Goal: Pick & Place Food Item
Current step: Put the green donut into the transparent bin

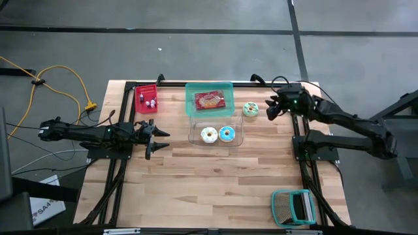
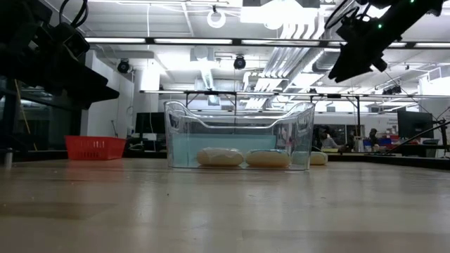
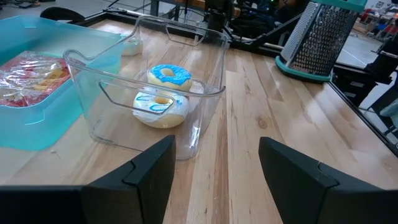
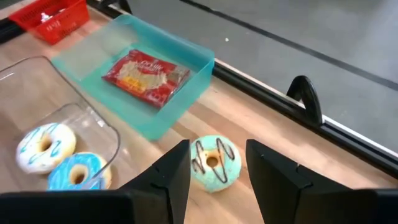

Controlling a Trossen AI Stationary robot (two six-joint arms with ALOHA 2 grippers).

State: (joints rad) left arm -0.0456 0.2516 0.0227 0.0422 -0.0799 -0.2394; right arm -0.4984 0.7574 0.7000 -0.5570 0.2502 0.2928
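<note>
A mint-green donut with dark stripes (image 4: pixel 214 163) lies flat on the wooden table (image 1: pixel 215 189), just right of a clear container (image 1: pixel 215 130). That container holds a white donut (image 1: pixel 209 135) and a blue donut (image 1: pixel 226 134). Behind it a teal bin (image 1: pixel 196 112) holds a red snack packet (image 1: pixel 210 100). My right gripper (image 4: pixel 217 165) hangs open in the air above the green donut (image 1: pixel 250 109), slanting down, apart from it. My left gripper (image 3: pixel 216 144) stands open and level at the table's left, pointing at the clear container (image 3: pixel 155 93).
A red basket (image 1: pixel 146 99) stands at the far left. A teal-framed grater (image 1: pixel 294 207) lies near the front right corner. Black frame rails (image 1: pixel 307 170) run along the table's left and right sides. Bare wood stretches across the near half.
</note>
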